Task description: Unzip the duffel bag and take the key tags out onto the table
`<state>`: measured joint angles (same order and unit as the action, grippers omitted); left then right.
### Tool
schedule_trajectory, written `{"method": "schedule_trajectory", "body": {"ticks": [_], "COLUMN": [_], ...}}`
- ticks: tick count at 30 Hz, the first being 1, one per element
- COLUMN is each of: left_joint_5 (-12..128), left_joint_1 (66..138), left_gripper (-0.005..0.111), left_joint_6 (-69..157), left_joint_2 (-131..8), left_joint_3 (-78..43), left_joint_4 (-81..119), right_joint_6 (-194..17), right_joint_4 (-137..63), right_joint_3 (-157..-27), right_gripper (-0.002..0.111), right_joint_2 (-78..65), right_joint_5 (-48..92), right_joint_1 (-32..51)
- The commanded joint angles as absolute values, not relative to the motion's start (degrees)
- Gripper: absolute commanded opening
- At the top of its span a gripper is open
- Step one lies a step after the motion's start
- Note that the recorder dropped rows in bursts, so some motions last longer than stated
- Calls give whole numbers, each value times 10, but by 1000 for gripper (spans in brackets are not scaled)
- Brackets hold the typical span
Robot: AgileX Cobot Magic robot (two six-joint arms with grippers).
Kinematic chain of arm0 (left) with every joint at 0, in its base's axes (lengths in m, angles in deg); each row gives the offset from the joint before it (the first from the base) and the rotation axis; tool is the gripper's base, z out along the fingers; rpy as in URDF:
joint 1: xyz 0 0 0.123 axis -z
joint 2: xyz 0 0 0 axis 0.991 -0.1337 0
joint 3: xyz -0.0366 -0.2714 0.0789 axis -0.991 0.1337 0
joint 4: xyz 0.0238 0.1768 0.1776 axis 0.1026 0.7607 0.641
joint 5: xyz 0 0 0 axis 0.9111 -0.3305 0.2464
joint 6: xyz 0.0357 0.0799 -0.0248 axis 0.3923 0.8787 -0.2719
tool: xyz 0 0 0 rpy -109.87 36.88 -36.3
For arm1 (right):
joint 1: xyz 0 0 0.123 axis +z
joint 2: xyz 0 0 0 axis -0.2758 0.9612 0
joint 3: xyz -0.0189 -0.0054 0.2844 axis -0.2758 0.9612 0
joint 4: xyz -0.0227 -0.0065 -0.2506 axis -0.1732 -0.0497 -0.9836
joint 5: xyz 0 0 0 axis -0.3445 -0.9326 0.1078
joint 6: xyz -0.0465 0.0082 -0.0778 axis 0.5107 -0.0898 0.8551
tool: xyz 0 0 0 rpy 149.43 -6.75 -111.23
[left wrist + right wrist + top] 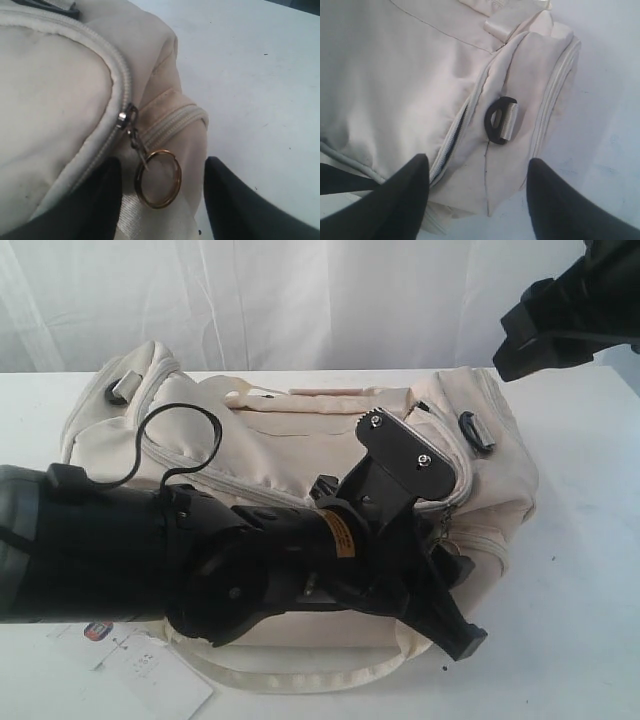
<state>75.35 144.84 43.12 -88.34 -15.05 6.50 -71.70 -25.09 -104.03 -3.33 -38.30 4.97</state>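
Note:
The cream duffel bag lies on the white table. Its curved top zipper ends at a metal slider with a brass ring pull hanging from it. My left gripper is open at the bag's right front end, the ring lying between its dark fingers without touching them. My right gripper is open above the bag's right end, near a black strap loop and a zipper with a short dark gap. The key tags are hidden.
A white paper hang-tag with a small orange-blue logo lies on the table at the front left. The left arm covers much of the bag's front. A webbing handle curves along the near side.

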Motion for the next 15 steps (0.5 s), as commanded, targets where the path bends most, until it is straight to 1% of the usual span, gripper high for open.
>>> {"method": "schedule_trajectory", "body": {"ticks": [1, 4, 6, 12, 15], "left_joint_5": [753, 745, 744, 744, 744], "left_joint_1": [1451, 1451, 1450, 1450, 1450], "left_gripper": [42, 32, 29, 23, 17], "left_joint_6": [425, 426, 426, 426, 426], "left_joint_2": [-884, -884, -884, -884, -883], "left_joint_3": [-149, -149, -149, -149, -149], "left_joint_4": [63, 63, 63, 63, 63], "right_joint_6": [-718, -718, -718, -718, -718], "right_joint_4": [-249, -249, -249, -249, -249], "right_joint_3": [-1038, -1038, -1038, -1038, -1037], "right_gripper": [54, 54, 54, 54, 54], "right_joint_2": [-34, -34, -34, -34, -34], "right_joint_5": [-377, -378, -379, -386, -386], "right_joint_1": [46, 46, 46, 46, 46]}}
